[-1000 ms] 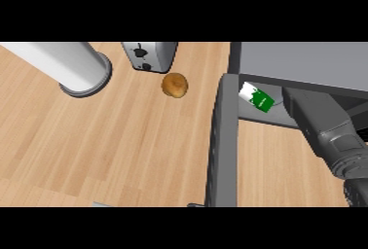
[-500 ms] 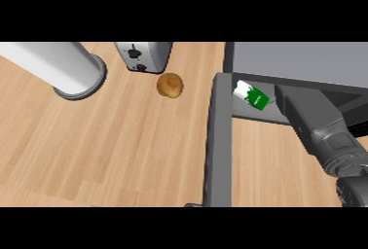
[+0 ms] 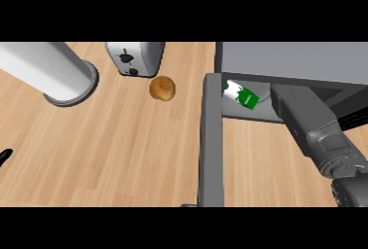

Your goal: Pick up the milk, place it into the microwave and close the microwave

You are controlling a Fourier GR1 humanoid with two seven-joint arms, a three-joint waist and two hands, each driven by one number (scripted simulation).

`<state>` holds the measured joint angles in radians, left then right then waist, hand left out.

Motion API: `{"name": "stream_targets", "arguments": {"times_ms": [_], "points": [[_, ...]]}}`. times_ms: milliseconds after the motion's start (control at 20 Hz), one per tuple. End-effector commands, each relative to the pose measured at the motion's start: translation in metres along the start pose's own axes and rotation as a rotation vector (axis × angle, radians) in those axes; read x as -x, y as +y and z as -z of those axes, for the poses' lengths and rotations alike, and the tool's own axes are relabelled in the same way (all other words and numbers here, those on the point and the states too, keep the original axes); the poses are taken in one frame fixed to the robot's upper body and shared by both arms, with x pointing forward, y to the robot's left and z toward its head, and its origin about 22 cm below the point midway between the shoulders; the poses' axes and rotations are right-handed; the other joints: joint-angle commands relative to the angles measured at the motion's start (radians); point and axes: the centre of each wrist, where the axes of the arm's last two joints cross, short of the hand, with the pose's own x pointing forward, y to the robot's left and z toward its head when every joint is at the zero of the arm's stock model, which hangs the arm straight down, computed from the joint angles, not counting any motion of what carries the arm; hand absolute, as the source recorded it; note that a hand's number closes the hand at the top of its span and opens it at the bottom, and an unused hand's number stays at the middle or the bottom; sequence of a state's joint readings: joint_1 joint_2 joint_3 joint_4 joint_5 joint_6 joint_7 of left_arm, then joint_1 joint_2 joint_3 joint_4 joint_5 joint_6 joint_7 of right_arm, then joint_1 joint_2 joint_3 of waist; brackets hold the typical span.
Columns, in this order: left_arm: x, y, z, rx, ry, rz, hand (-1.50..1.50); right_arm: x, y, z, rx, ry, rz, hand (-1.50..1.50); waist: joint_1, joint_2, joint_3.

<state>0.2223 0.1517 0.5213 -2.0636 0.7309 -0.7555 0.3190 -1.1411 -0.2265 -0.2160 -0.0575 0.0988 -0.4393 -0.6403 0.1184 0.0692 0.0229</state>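
Note:
The milk carton, white with a green patch, stands tilted inside the open microwave at the upper right, just past its door. My right forearm reaches from the lower right into the oven cavity next to the carton. The right hand itself is hidden under the microwave's top, so I cannot see whether it touches the milk. Only a black tip of my left hand shows at the left edge.
The open door juts toward me as a grey bar down the middle of the wooden counter. A toaster and a brown bread roll lie at the back. A big grey cylinder stands at the back left.
Everything has slid slightly left in the view, the milk and my right forearm with it. The tip of my left hand has come into view at the left edge.

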Motion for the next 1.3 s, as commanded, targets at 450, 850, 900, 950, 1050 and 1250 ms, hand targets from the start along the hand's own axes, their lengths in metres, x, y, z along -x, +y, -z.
{"name": "stream_targets", "arguments": {"times_ms": [450,850,900,950,1050,1250], "points": [[0.044,-0.031,0.001,0.255,0.11,-0.096,-1.5,0.036,-0.01,-0.026,-0.22,-0.018,0.398,-1.5,-0.09,-0.057,-0.021],[0.062,-0.047,0.013,0.286,0.118,-0.02,-1.5,0.082,0.024,-0.1,-0.267,0.05,0.599,-1.5,-0.124,-0.076,-0.024],[0.074,-0.044,0.019,0.289,0.142,-0.034,-1.5,0.06,0.042,-0.087,-0.3,0.05,0.609,-1.5,-0.139,-0.082,-0.025],[0.076,-0.045,0.033,0.295,0.138,-0.034,-1.5,0.08,0.04,-0.112,-0.306,0.051,0.612,-1.5,-0.145,-0.08,-0.025],[0.082,-0.043,0.032,0.309,0.139,-0.011,-1.5,0.092,0.046,-0.138,-0.3,0.061,0.624,-1.5,-0.146,-0.081,-0.025],[0.092,-0.054,0.046,0.338,0.156,-0.016,1.5,0.113,0.046,-0.181,-0.306,0.124,0.554,-1.5,-0.163,-0.086,-0.026]]}}
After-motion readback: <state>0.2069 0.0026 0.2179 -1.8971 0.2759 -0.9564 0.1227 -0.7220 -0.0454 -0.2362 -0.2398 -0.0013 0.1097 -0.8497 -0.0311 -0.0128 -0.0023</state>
